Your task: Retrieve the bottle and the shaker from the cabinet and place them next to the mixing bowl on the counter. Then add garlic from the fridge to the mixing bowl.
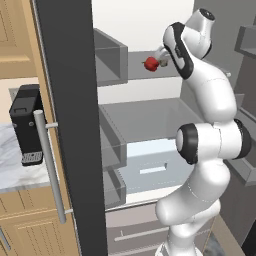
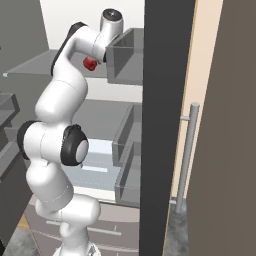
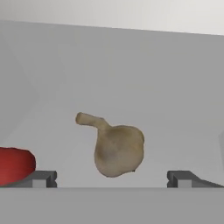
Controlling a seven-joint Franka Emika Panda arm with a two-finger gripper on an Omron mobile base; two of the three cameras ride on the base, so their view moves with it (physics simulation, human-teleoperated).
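Hand view, nearest first: gripper (image 3: 112, 179) spread as wide as it goes, one dark fingertip (image 3: 43, 178) at 7 o'clock, the other at 5 o'clock. Nothing between them, nothing held.

Just beyond the tips, near centre: the garlic (image 3: 117, 150), a tan bulb lying on its side on the grey fridge shelf (image 3: 175, 109), stem pointing to 10 o'clock. It sits inside the span of the jaws about midway between the left tip and the right. Whether the tips have reached level with it, I cannot tell.

At 8 o'clock, just beside the left fingertip: a red fruit or vegetable (image 3: 15, 164), cut by the frame edge, clear of the garlic.

Base views: the arm reaches high into the open fridge (image 1: 145, 115), hand at the upper shelf, red item (image 1: 151, 63) beside it at about 12 o'clock. Dark fridge door (image 1: 70, 125) stands open at 9 o'clock, with its silver handle (image 1: 50, 165).

Risks, as I judge them:
- Bulb is rounded and lumpy; an off-centre close may roll it or squirt it deeper.
- Left finger may nudge the red item on the advance and knock it into the garlic.
- Pinching the stem alone would give a weak hold; the bulb could drop on the way out.
- Going too low scrapes the shelf.
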